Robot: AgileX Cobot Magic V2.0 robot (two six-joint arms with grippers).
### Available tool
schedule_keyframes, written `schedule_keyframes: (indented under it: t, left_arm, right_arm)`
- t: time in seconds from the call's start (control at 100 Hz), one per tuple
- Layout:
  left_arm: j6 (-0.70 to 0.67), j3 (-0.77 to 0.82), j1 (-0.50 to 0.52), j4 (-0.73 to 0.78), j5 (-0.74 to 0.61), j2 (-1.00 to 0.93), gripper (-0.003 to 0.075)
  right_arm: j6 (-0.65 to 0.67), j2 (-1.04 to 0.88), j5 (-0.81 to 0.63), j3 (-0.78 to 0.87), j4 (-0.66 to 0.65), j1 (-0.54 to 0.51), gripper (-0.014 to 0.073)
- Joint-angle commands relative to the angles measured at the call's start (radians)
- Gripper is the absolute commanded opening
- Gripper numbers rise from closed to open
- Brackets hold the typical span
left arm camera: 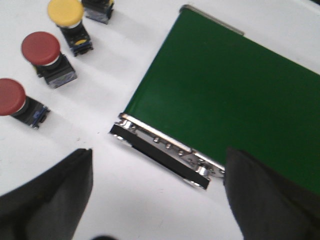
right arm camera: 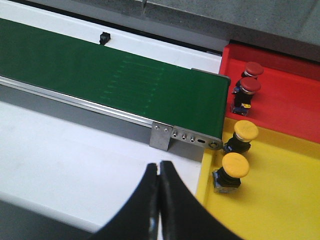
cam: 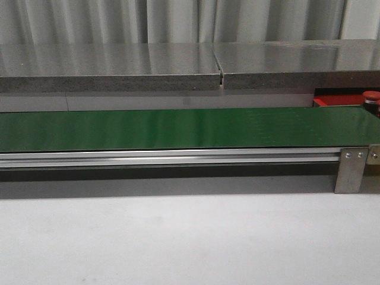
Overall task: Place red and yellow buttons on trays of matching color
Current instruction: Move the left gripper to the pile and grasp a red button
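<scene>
In the left wrist view, two red buttons (left arm camera: 41, 49) (left arm camera: 10, 96) and a yellow button (left arm camera: 65, 12) stand on the white table beside the end of the green belt (left arm camera: 225, 85). My left gripper (left arm camera: 157, 195) is open and empty over the table by the belt's end. In the right wrist view, two red buttons (right arm camera: 250, 85) (right arm camera: 253, 69) stand in the red tray (right arm camera: 295, 105) and two yellow buttons (right arm camera: 246, 130) (right arm camera: 235, 165) stand in the yellow tray (right arm camera: 280, 200). My right gripper (right arm camera: 159, 167) is shut and empty over the white table. The front view shows one red button (cam: 370, 96) and the red tray (cam: 332, 100).
The long green belt (cam: 178, 127) crosses the table on an aluminium frame (cam: 178, 157) with a metal bracket (cam: 351, 169). A grey stone shelf (cam: 178, 65) runs behind it. A black block (right arm camera: 104, 37) sits behind the belt. White table (cam: 178, 237) lies in front.
</scene>
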Motion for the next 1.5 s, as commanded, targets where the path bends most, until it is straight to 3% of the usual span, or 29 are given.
schedule_keyframes:
  t: [0.0,0.29,0.65,1.15,1.22,1.39,1.49]
  left_arm:
    - [0.0,-0.053,0.051,-0.01,0.005,0.019,0.062]
    - [-0.012,-0.137,0.233,-0.011,0.201,0.192,0.062]
    - [-0.012,-0.159,0.351,-0.003,0.084,0.355,0.062]
    - [-0.012,-0.353,0.361,-0.005,0.04,0.561,0.0609]
    - [-0.012,-0.374,0.361,-0.007,0.04,0.579,0.0552]
    - [0.0,-0.386,0.361,-0.011,0.036,0.594,0.0303]
    - [0.033,-0.386,0.361,-0.011,0.033,0.594,0.023]
  right_arm:
    - [-0.009,0.01,-0.069,-0.023,0.001,0.002,-0.0068]
    - [-0.009,0.01,-0.069,-0.023,0.001,0.002,-0.0068]
    - [-0.009,0.01,-0.069,-0.023,0.001,0.002,-0.0068]
    - [-0.009,0.01,-0.069,-0.023,0.001,0.002,-0.0068]
    - [-0.009,0.01,-0.069,-0.023,0.001,0.002,-0.0068]
    - [-0.009,0.01,-0.069,-0.023,0.001,0.002,-0.0068]
    - [-0.009,0.01,-0.069,-0.023,0.001,0.002,-0.0068]
